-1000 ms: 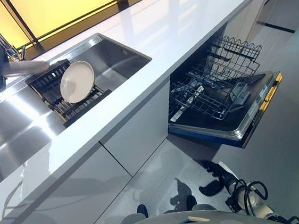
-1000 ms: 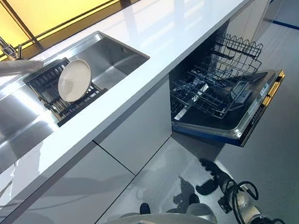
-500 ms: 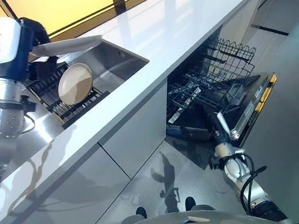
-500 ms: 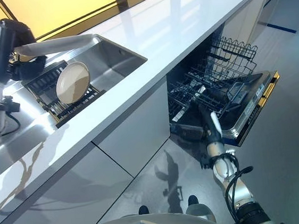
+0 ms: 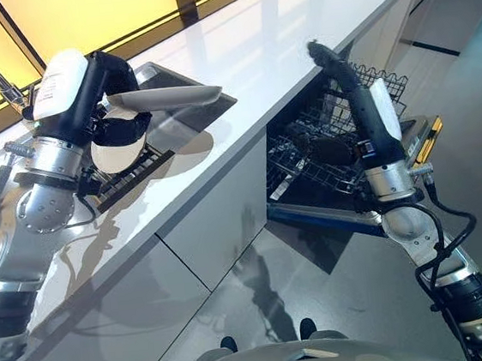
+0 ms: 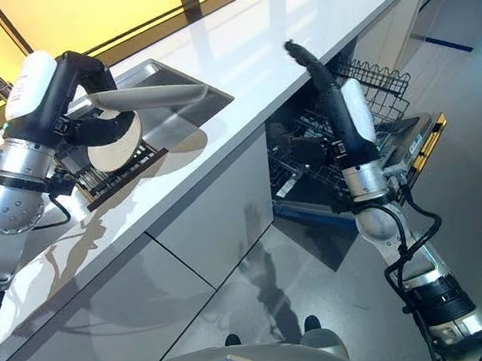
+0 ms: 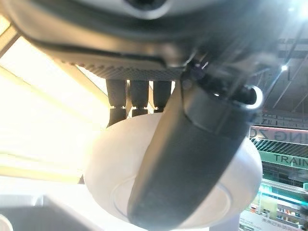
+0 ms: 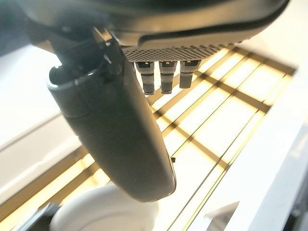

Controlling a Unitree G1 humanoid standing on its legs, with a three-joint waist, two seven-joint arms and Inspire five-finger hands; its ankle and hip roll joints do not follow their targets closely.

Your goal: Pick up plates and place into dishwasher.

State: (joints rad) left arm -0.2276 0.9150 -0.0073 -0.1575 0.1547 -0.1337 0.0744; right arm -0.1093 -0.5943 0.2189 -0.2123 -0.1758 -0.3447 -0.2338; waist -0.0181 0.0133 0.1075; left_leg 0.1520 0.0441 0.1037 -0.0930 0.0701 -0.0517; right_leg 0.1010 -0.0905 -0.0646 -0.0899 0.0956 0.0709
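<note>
Plate point(image 5: 166, 99) sits pinched in our left hand point(image 5: 123, 124) above the sink point(image 6: 183, 109); countertop point(image 5: 279, 47) lies between it and the dishwasher point(image 5: 350, 147), our right hand point(image 5: 332, 63) straight-fingered, empty.

— Bright yellow light floods in from the windows point(image 5: 102, 10) behind the bench point(image 5: 277, 30), glaring off its white top!
— And soft shadows fall on the grey floor point(image 5: 259, 273); the left wrist view's thumb point(image 7: 187, 159) is blurred.
</note>
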